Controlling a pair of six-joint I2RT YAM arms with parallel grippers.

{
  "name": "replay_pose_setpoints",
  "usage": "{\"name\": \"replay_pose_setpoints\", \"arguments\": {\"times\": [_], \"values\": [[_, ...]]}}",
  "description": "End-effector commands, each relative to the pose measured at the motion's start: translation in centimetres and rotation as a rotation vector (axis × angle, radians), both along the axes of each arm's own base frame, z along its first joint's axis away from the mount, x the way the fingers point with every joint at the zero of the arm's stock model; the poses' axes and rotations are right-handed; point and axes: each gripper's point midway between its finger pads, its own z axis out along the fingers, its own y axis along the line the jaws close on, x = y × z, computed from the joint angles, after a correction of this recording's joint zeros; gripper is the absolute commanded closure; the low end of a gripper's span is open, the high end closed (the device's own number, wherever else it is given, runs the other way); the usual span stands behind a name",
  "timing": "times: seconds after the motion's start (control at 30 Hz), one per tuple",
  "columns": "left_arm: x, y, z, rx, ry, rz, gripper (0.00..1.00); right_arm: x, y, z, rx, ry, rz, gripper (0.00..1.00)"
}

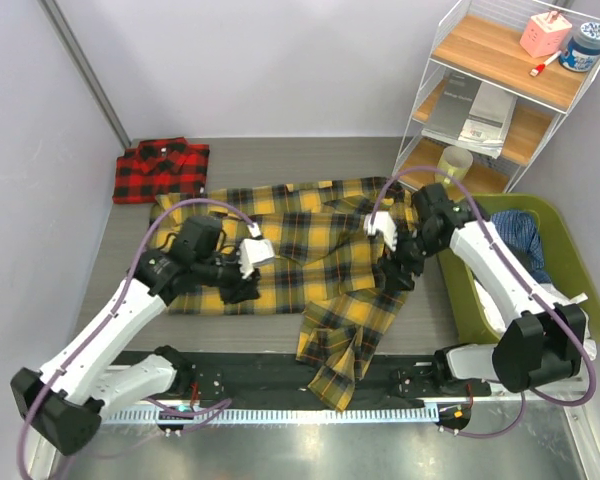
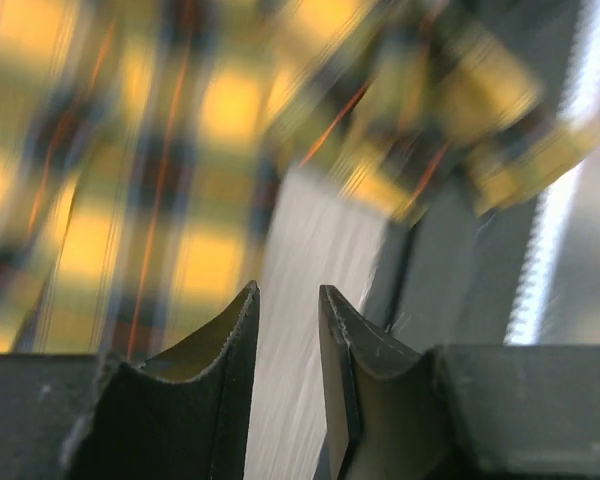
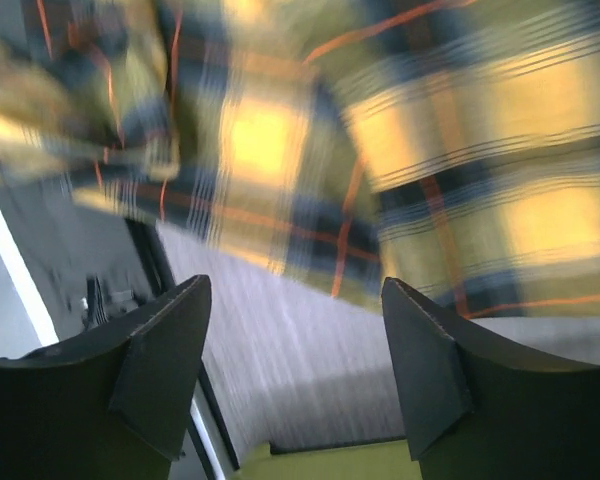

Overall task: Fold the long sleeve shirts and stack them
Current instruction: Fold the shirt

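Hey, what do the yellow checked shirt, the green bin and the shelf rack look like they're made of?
Yellow checked shirt: soft matte woven cloth, likely flannel; it rumples and drapes. Green bin: probably moulded plastic, smooth with rounded rim. Shelf rack: thin white wire frame, likely coated metal, with wood-look boards.

No legible text or labels

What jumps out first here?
The yellow-and-black plaid shirt sprawls across the middle of the table, one part trailing over the near edge. The left claw and right claw hover over it, both empty. The red-and-black shirt lies folded at the far left corner.
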Motion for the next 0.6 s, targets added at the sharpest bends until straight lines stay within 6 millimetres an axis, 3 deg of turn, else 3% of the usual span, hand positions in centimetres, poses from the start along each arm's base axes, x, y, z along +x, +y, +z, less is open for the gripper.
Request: {"name": "replay_pose_setpoints", "arguments": {"times": [0.0, 0.13, 0.2, 0.33, 0.57], "values": [[-0.1, 7.9, -4.2, 0.198, 0.011, -0.032, 0.66, -3.0, -1.0, -3.1, -0.115, -0.042, 0.183, 0.28], [0.2, 12.7, -6.2, 0.243, 0.165, 0.023, 0.59, -4.8, -0.7, -5.8, -0.186, -0.068, 0.316, 0.34], [-0.3, 13.6, -6.8, 0.235, 0.266, 0.028, 0.54, -5.9, -0.8, -7.1, -0.202, -0.078, 0.377, 0.35], [0.6, 16.0, -8.2, 0.235, 0.309, 0.113, 0.51, -7.2, -0.6, -8.9, -0.218, -0.102, 0.461, 0.35], [1.2, 19.2, -12.0, 0.344, 0.225, 0.096, 0.49, -6.3, 0.7, -11.9, -0.238, -0.158, 0.504, 0.33]]}}
